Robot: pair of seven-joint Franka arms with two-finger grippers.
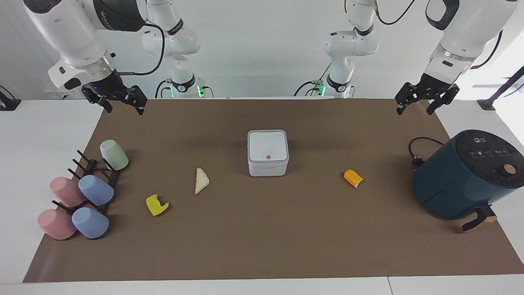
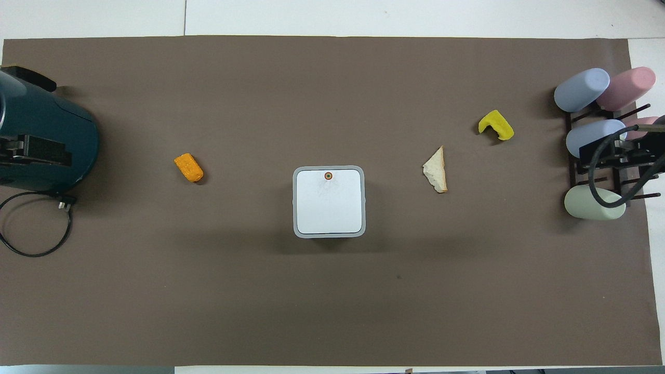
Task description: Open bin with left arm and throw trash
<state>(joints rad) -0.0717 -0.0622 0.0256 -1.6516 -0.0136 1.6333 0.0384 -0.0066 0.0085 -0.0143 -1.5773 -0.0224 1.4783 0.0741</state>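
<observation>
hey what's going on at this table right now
Nothing is being handled yet. The small white square plastic bin sits mid-table with its lid shut. Three scraps lie loose on the brown mat: a pale bread wedge and a yellow bitten chunk toward the right arm's end, an orange bitten chunk toward the left arm's end. The left gripper and right gripper both hang open and empty over the air fryer and the mug rack, respectively.

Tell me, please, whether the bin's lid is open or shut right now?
Shut. The bin shows its lid lying flat, round button facing up, and nothing of the inside visible in either view.
</observation>
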